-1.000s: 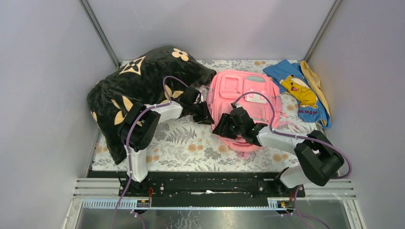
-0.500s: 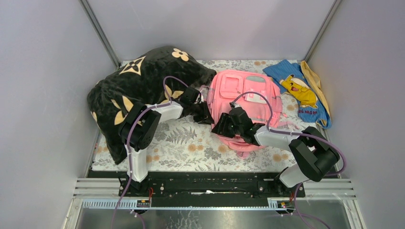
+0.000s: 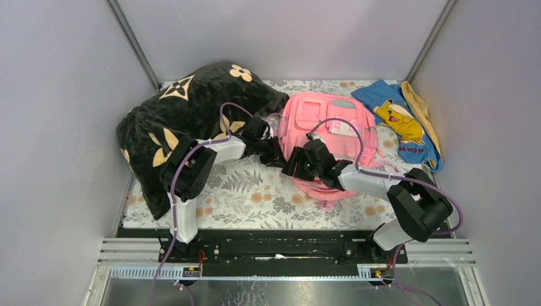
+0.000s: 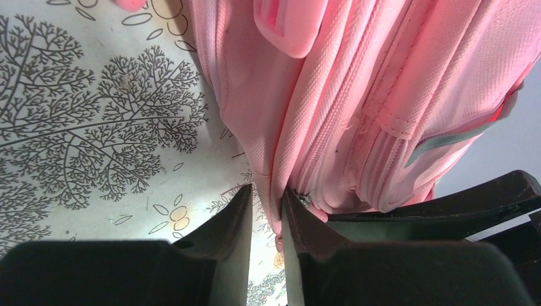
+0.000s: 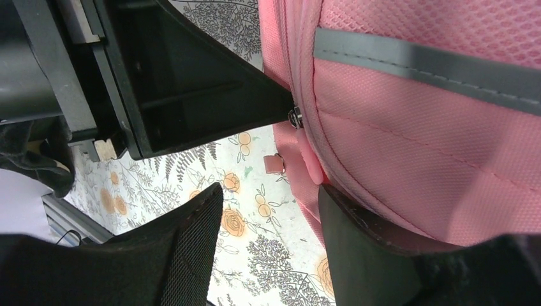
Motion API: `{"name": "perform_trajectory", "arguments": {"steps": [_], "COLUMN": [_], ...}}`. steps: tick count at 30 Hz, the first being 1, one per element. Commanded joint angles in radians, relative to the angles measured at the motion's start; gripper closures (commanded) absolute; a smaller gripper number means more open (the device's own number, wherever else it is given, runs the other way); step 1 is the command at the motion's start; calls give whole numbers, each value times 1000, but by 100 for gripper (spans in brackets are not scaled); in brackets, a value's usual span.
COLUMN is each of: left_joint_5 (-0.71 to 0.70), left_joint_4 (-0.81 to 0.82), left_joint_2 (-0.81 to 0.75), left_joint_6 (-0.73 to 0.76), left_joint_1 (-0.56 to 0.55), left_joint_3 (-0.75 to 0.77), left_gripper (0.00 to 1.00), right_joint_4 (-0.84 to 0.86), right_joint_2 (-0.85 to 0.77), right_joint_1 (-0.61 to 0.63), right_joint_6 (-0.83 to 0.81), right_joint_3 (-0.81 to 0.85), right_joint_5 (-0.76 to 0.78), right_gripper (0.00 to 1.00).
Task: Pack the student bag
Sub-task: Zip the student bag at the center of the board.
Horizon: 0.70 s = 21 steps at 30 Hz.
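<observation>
The pink student bag (image 3: 332, 124) lies flat on the floral tablecloth, right of centre. At the bag's left edge my left gripper (image 3: 279, 155) is shut on a fold of pink fabric by the zip seam (image 4: 266, 191). The bag's ribbed side (image 4: 357, 95) fills the left wrist view above the fingers. My right gripper (image 3: 295, 167) sits just beside it at the bag's near-left corner and is open (image 5: 269, 191). Tablecloth and the bag's pink edge show between its fingers. Its right finger (image 5: 370, 236) lies under the bag's mesh side (image 5: 434, 146). A metal zip pull (image 5: 295, 116) touches the left gripper's finger.
A big black pillow with tan flowers (image 3: 185, 121) fills the left side, behind the left arm. A blue cloth with a yellow cartoon figure (image 3: 399, 121) lies at the back right. Grey walls close in on both sides. Floral tablecloth (image 3: 255, 191) shows in front of the bag.
My right gripper has barely moved, staying close to the left gripper. The left gripper and the bag have stayed put.
</observation>
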Motion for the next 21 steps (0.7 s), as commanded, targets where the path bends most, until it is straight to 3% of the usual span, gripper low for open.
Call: {"name": "perform_trajectory", "arguments": {"steps": [1, 8, 21], "left_joint_5": [30, 37, 8], "left_joint_4": [14, 12, -5], "left_joint_2": [20, 34, 49], "left_joint_6": [14, 15, 20], "left_joint_1": [-13, -13, -11], "left_joint_3": [5, 17, 54], "left_gripper": [72, 72, 73], "right_joint_4": [-19, 66, -46], "right_joint_2": [37, 77, -9], "right_joint_1": [-13, -13, -13], "right_joint_6": [-50, -49, 24], "right_joint_3": [46, 46, 9], "right_joint_5": [105, 42, 120], "right_gripper": [34, 31, 23]}}
